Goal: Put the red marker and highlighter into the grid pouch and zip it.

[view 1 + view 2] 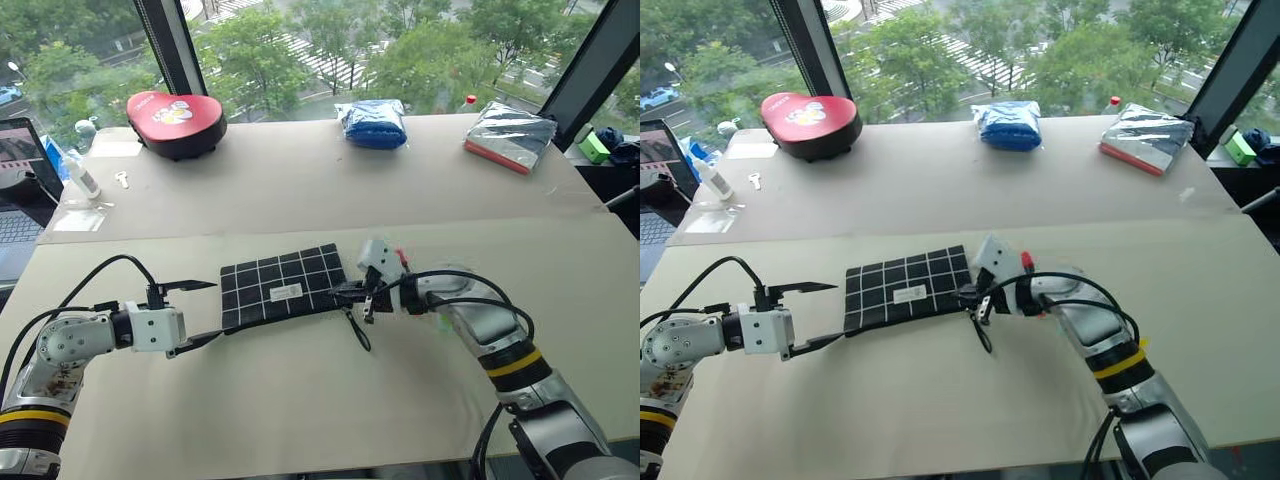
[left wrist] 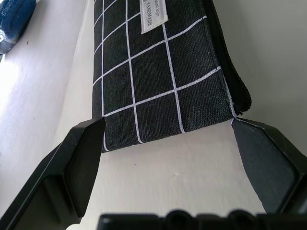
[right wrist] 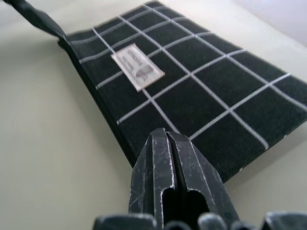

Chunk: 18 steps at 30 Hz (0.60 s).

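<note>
Grid pouch (image 1: 283,289) lies flat mid-surface (image 1: 300,400). Left claw (image 1: 198,312) is spread wide, straddling the pouch's left end, holding nothing. Right claw (image 1: 352,293) is pinched shut at its right end, apparently on the zipper pull. Marker and highlighter judged already inside; zipping remains.

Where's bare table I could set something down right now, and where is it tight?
Bare table lies in front of the grid pouch, and to the right past the right tool. Behind the pouch is free up to the red case, blue bag and silver packet. Tight: both pouch ends; the open left tool brackets one.
</note>
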### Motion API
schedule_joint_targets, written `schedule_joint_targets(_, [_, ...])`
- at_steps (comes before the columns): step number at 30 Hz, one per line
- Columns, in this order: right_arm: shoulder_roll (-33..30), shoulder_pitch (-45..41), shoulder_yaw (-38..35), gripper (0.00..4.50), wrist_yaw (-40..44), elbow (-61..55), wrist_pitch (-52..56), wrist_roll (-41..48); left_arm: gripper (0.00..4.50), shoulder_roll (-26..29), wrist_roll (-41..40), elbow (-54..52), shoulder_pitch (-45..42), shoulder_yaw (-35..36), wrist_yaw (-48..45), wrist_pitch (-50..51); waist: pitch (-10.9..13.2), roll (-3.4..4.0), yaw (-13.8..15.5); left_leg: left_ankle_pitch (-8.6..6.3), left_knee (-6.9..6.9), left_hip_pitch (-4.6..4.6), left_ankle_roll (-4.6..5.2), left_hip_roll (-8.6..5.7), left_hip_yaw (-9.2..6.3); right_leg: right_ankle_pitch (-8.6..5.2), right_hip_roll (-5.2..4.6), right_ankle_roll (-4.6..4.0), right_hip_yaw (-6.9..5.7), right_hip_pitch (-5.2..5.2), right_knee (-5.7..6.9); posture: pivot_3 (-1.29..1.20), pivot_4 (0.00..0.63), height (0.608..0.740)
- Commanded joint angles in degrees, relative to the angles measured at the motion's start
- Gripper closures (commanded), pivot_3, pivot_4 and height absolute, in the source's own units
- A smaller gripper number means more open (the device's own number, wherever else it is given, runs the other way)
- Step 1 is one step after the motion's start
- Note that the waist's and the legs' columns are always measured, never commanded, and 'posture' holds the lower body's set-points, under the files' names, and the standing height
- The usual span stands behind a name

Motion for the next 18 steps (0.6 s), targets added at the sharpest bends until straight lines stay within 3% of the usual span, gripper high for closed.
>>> schedule_joint_targets(1, [-1.2,-0.5,3.0,4.46,-0.1,1.1,-4.0,-5.7,0.0,0.9,-1.7,-0.5,-0.9,0.4,0.9,-0.1,0.0,-0.01,0.0,0.0,0.0,0.04,0.0,0.0,0.0,0.0,0.0,0.0,0.0,0.01,0.02,0.0,0.15,0.74])
schedule_joint_targets(8, [-1.8,-3.3,6.8,4.46,0.2,5.9,-12.3,-14.2,0.0,1.3,-2.4,0.7,-1.5,-0.3,0.3,-1.0,0.0,-0.06,0.1,-0.01,0.02,0.39,0.01,0.0,0.03,0.0,0.02,0.0,-0.01,0.14,-0.01,0.0,0.15,0.74])
schedule_joint_targets(18, [-1.2,-4.0,4.9,4.46,2.8,7.0,-15.7,-14.0,0.0,0.6,-1.2,5.2,-1.8,-4.3,-1.9,-9.2,0.0,-0.07,0.1,0.01,0.02,0.41,-0.01,0.0,0.04,0.01,0.02,-0.02,0.0,0.13,0.02,0.0,0.15,0.74])
